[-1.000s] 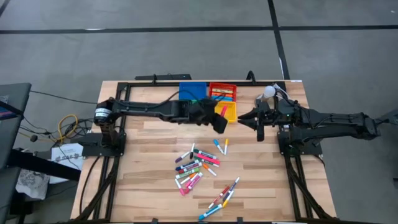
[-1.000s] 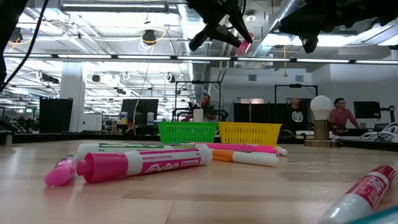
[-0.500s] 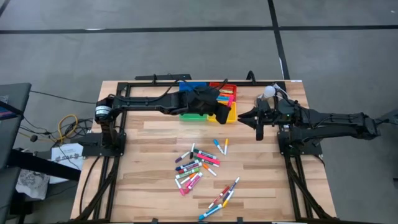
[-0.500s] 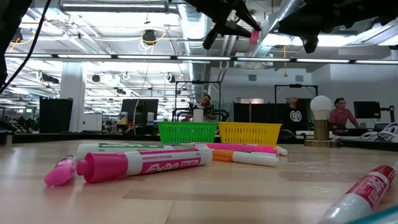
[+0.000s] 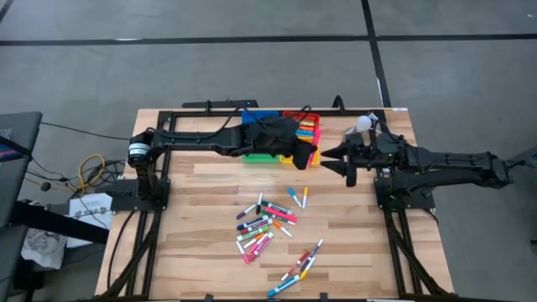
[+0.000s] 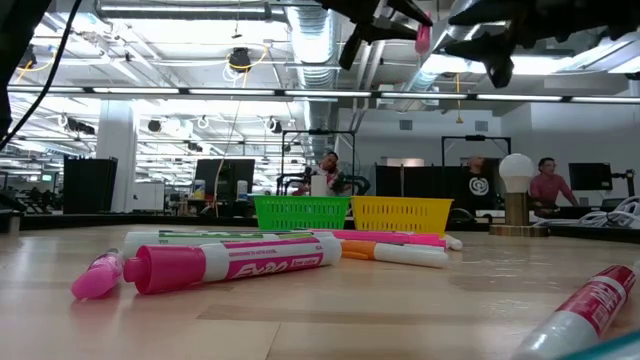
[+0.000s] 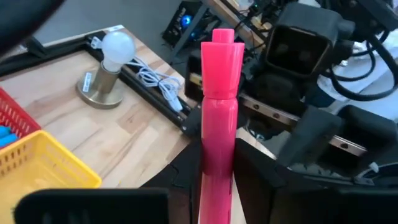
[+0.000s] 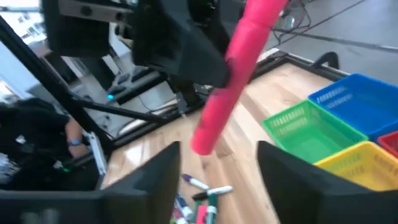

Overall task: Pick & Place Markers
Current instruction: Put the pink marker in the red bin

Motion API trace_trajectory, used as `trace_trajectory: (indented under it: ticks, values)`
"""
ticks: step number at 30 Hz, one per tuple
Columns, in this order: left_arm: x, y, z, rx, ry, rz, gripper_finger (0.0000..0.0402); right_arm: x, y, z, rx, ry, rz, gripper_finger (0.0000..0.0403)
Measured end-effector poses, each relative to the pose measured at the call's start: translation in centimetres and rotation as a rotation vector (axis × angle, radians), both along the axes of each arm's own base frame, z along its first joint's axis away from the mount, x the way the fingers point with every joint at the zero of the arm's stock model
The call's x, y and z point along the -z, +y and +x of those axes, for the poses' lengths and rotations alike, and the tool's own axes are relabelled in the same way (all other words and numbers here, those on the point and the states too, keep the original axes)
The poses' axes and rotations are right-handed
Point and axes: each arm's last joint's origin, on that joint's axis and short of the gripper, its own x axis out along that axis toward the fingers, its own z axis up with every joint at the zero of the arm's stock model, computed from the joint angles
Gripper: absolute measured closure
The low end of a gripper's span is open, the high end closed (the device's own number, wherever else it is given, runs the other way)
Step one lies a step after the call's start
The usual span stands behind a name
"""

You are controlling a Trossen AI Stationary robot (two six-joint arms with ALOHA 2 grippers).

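The task looks to be in its early part, judged from how things lie: most of the markers (image 5: 267, 224) are scattered in a loose heap at the lower centre of the high view on the wooden surface (image 5: 201, 218), with a smaller group (image 5: 299, 267) nearer the bottom edge, and only a few seem to lie in the red tray (image 5: 307, 124) at the upper centre, beside the yellow tray (image 6: 401, 213), the green tray (image 6: 302, 212) and the blue tray (image 8: 354, 106); the left gripper (image 5: 307, 156) hangs above the trays at the centre of the high view, its fingers (image 7: 255, 186) clamped on a pink marker (image 7: 217, 118) that stands up between them, so one more marker is on its way and not yet set down; the right gripper (image 5: 329, 157) hovers just right of it, facing that marker, its fingers (image 8: 286, 168) spread wide and empty, which suggests a hand-over may be in hand, though that is a guess; the one label that can be read is "Expo" on the barrel of the big pink marker (image 6: 230, 264) lying in the foreground of the low view; writing on the other barrels is too small or blurred to tell.
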Motion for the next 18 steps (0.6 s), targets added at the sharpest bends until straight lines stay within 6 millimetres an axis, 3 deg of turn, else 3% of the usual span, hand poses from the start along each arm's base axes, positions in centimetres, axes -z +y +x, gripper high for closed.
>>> trace_trajectory:
  ticks: [3,7,18]
  values:
    - [-0.1,0.1,0.0,-0.006,-0.007,-0.001,0.0325,-0.1,0.0,0.3,-0.015,-0.023,0.045,0.0129]
    - [-0.1,-0.1,0.0,-0.003,-0.014,-0.006,0.0325,0.0,-0.1,1.3,-0.019,-0.036,0.074,0.0086]
    - [-0.2,-0.6,0.1,0.007,-0.020,-0.009,0.0325,1.0,-0.4,3.8,-0.019,-0.036,0.074,0.0074]
